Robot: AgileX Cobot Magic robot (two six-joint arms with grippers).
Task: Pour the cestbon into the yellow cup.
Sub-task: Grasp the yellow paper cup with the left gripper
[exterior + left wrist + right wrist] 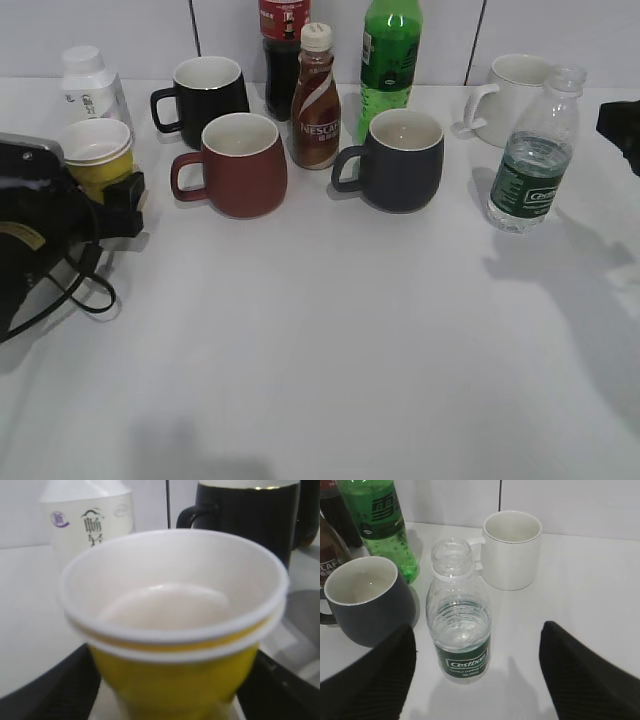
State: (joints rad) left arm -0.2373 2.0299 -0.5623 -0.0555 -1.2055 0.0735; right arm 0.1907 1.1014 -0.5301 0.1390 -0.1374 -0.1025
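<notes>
My left fingers are open around the yellow cup; my right fingers gape, framing the Cestbon bottle at twelve o'clock; I judge closing on it comes next.

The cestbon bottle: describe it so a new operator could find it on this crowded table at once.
Start at the white mug at the table's far right edge. Just in front of it, right of the dark grey mug, stands the cestbon bottle, ahead of the open fingers of the right gripper. It is the only clear, capless bottle, with a dark green label, unlike the bright green bottle.
</notes>
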